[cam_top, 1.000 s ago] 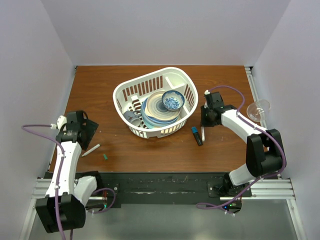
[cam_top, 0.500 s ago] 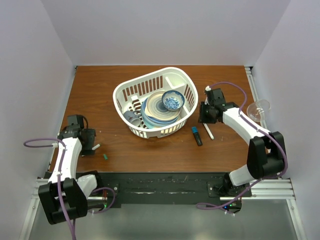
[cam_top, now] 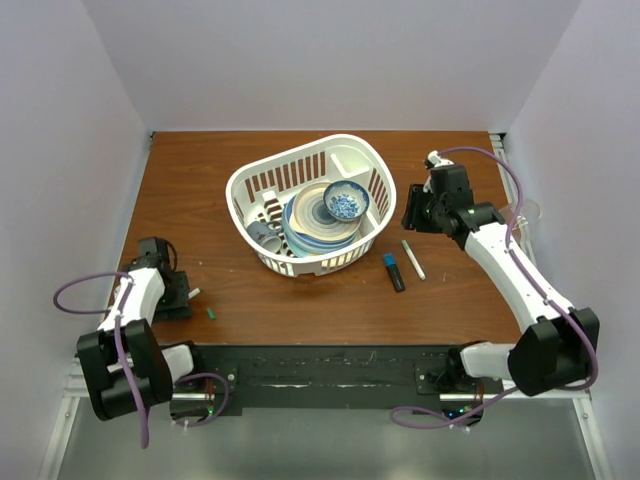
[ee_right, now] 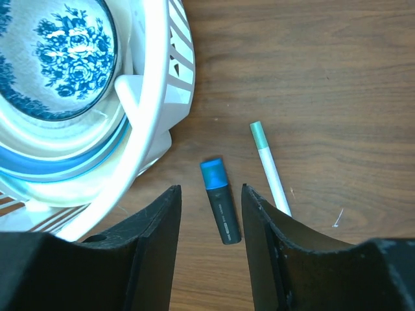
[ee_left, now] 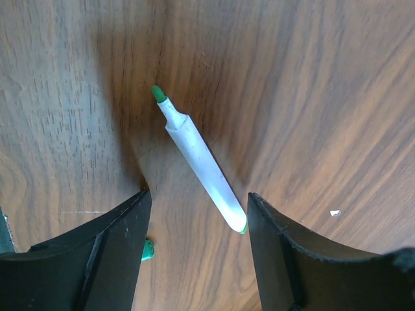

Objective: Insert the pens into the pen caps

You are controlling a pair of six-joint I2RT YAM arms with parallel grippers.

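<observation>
A white pen (ee_left: 198, 162) with a green tip lies on the table between the open jaws of my left gripper (ee_left: 198, 194), which is low over it. In the top view only its end (cam_top: 193, 293) shows beside the left gripper (cam_top: 172, 292). A small green pen cap (cam_top: 211, 313) lies just right of it and shows by the left finger (ee_left: 148, 249). My right gripper (ee_right: 210, 188) is open and empty above a black marker (ee_right: 220, 207) with a blue end. A second white pen (ee_right: 269, 170) lies beside the marker (cam_top: 394, 272).
A white basket (cam_top: 240, 190) with plates and a blue-patterned bowl (cam_top: 346, 201) stands mid-table, its rim (ee_right: 149, 97) close to the left of the right gripper (cam_top: 412, 218). A clear glass (cam_top: 525, 210) stands at the right edge, partly behind the right arm.
My left gripper has come down and forward over the white pen at the front left. My right gripper has lifted and drawn back from the marker and second pen, which now lies slightly turned.
</observation>
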